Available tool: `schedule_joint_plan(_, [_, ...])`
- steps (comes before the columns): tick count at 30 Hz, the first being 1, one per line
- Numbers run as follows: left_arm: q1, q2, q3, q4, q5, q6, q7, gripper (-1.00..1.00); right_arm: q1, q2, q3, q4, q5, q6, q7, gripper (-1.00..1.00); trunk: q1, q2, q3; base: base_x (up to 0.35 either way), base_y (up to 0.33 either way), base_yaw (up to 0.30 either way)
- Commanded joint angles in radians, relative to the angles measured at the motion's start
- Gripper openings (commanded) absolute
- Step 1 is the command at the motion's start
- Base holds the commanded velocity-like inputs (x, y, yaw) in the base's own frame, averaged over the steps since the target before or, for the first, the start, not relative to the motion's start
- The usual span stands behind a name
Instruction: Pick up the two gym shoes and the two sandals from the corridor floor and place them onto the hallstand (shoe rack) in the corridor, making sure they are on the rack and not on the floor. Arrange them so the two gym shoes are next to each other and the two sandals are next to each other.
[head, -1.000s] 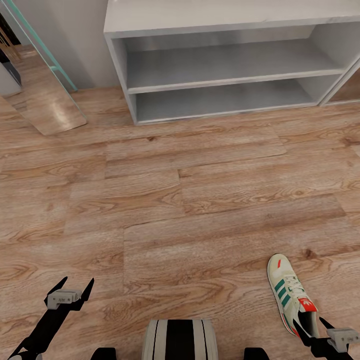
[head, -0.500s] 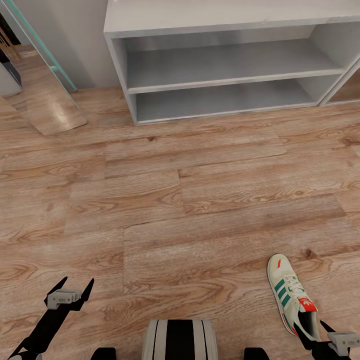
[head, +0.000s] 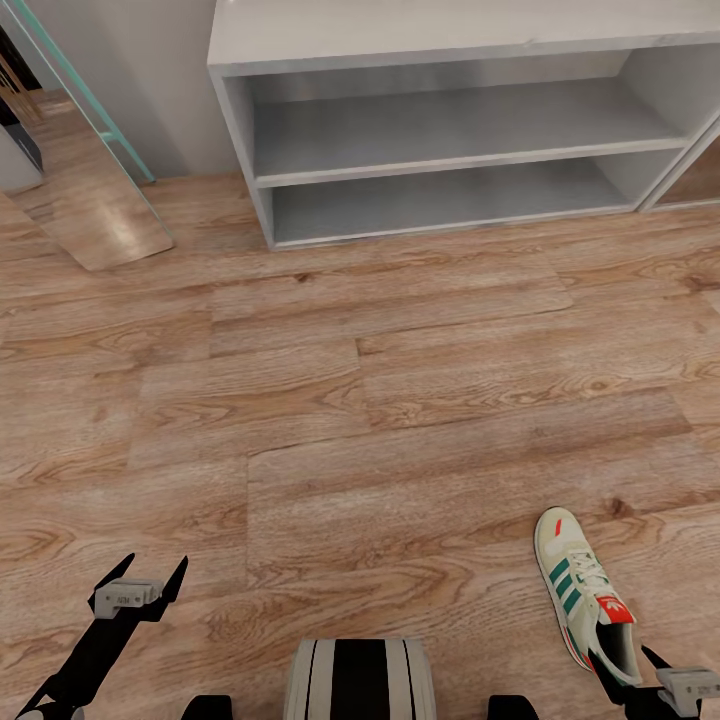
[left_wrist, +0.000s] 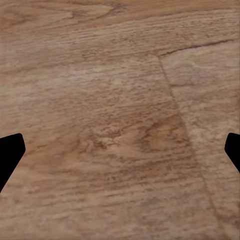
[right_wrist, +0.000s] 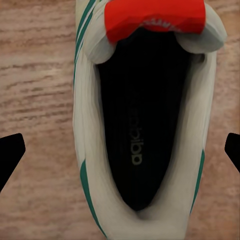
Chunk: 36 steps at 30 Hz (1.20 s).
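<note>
You are at the first pick: your right gripper (head: 625, 667) sits at the lower right of the head view, over the heel end of one gym shoe (head: 585, 590) that lies on the corridor floor (head: 380, 400), toe pointing up the frame toward the hallstand (head: 440, 130). In the right wrist view the gym shoe's opening (right_wrist: 142, 115) lies between the two dark fingers (right_wrist: 10, 155), which stand spread wide on either side and touch nothing. Your left gripper (head: 140, 580), at the lower left, is likewise released, with only bare planks between its tips in the left wrist view.

The hallstand's two shelves at the top of the frame hold nothing yet (the other gym shoe and the sandals are out of these pictures).

Next, you likely need to bring the right fingers down astride the heel collar or one side wall, then close. A grip too high on the soft collar may let the shoe tilt when lifted.
</note>
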Motion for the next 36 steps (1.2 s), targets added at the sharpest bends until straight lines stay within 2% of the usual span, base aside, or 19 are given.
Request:
schedule_joint_plan(1, [0.0, 0.0, 0.0, 0.0, 0.0, 0.0, 0.0, 1.0, 0.0, 0.0, 0.0, 0.0, 0.0, 0.0, 0.0, 1.0, 0.0, 0.0, 0.0, 0.0, 0.0, 0.0])
schedule_joint_plan(18, [0.0, 0.001, 0.0, -0.001, 0.0, 0.0, 0.0, 1.0, 0.002, 0.0, 0.001, 0.003, 0.0, -0.001, 0.0, 1.0, 0.0, 0.0, 0.0, 0.0, 0.0, 0.0])
schedule_joint_plan(27, [0.0, 0.001, 0.0, -0.001, 0.0, 0.0, 0.0, 1.0, 0.002, 0.0, 0.001, 0.003, 0.0, -0.002, 0.0, 1.0, 0.004, -0.002, -0.035, 0.0, 0.0, 0.0])
schedule_joint_plan(36, [0.0, 0.001, 0.0, 0.0, 0.001, 0.0, 0.0, 1.0, 0.002, 0.0, 0.001, 0.003, 0.0, -0.002, 0.0, 1.0, 0.004, -0.002, -0.035, 0.0, 0.0, 0.0])
